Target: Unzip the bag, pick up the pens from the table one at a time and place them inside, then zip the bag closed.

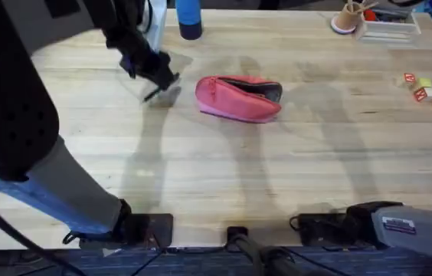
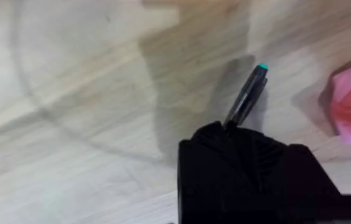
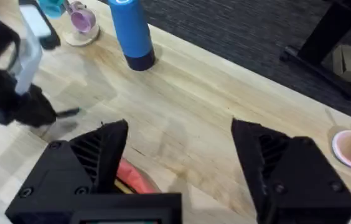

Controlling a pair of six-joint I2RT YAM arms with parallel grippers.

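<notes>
- Just right of the left gripper (image 1: pixel 157 83) lies the bag (image 1: pixel 238 98), zipper gaping, long axis across the table (image 1: pixel 224 184).
- Left gripper is clamped on a pen (image 2: pixel 246 99); right gripper (image 3: pixel 178 168) spread, empty.

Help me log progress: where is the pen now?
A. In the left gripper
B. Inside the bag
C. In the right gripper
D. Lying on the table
A: the left gripper is shut on the pen, left of the open bag.
</notes>
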